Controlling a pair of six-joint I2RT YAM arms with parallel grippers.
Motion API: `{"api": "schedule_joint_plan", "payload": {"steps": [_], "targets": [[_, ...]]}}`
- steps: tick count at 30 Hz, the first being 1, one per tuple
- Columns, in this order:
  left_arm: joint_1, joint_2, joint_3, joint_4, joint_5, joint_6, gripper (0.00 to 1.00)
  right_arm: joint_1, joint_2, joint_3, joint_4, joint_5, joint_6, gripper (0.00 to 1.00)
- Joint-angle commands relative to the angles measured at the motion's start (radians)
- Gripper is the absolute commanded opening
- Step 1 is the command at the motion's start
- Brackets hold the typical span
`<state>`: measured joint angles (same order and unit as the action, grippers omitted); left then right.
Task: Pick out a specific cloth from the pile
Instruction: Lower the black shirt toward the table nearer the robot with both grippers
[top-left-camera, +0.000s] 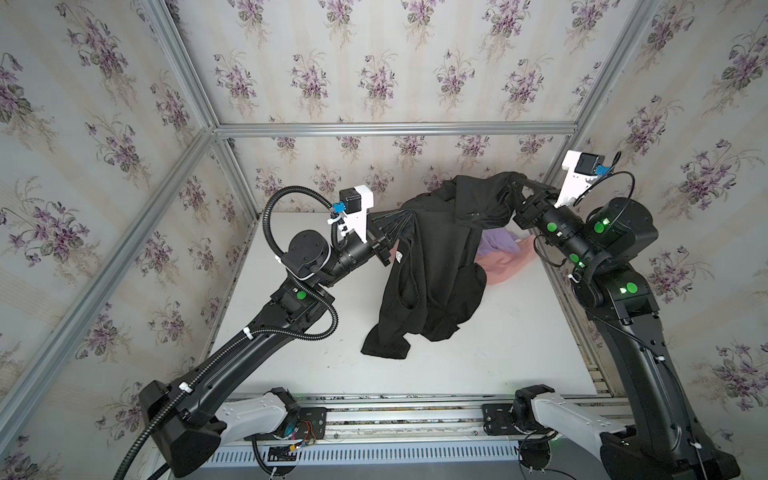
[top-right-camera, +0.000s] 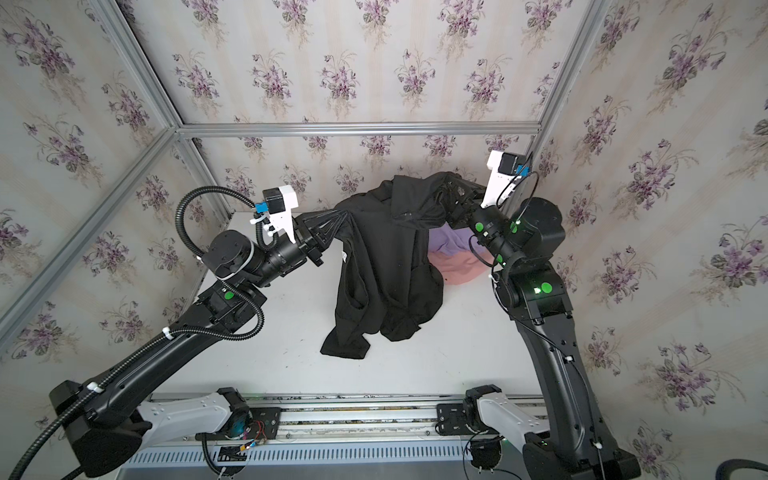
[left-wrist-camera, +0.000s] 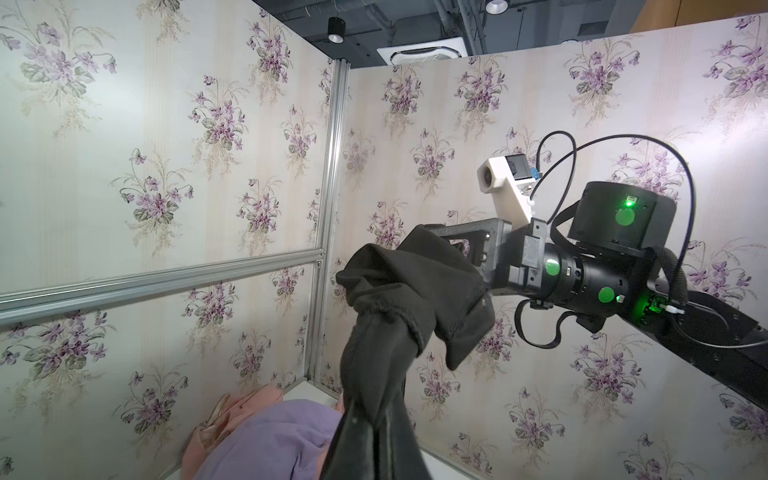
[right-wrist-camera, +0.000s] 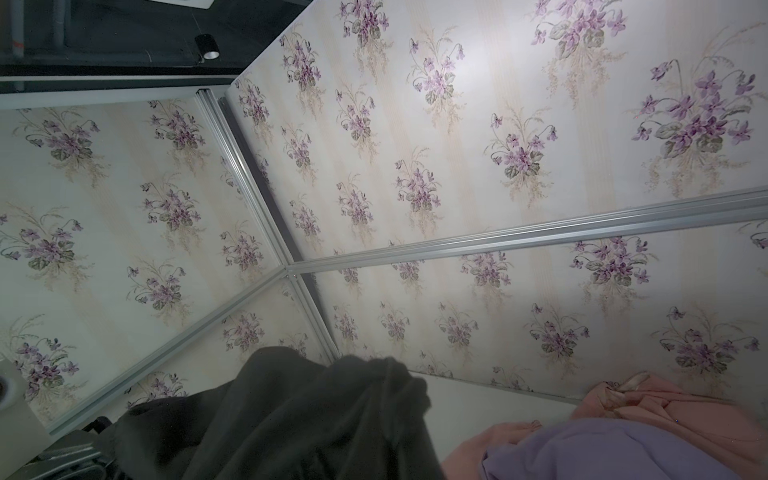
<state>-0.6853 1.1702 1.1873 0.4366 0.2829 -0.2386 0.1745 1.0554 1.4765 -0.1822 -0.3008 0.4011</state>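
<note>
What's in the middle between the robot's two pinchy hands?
The black cloth stretches from the left tool to the right tool, both shut on it, sagging to the table. Both top views show it.

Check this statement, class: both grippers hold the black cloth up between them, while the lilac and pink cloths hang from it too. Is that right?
Not quite. Both the left gripper and the right gripper do hold the black cloth up, but the lilac cloth and pink cloth lie on the table, not hanging from it. Both top views show this.
</note>
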Motion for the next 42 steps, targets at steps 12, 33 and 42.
{"api": "schedule_joint_plan", "payload": {"steps": [12, 33, 42], "targets": [[0.003, -0.204, -0.264, -0.009, 0.006, -0.038, 0.00, 0.000, -0.171, -0.132, -0.171, -0.052, -0.014, 0.00], [0.003, -0.386, -0.664, -0.049, -0.113, -0.165, 0.00, 0.019, -0.199, -0.423, -0.203, -0.066, 0.035, 0.00], [0.003, -0.374, -0.713, -0.176, -0.288, -0.180, 0.00, 0.024, -0.123, -0.480, -0.142, -0.064, 0.027, 0.00]]}}
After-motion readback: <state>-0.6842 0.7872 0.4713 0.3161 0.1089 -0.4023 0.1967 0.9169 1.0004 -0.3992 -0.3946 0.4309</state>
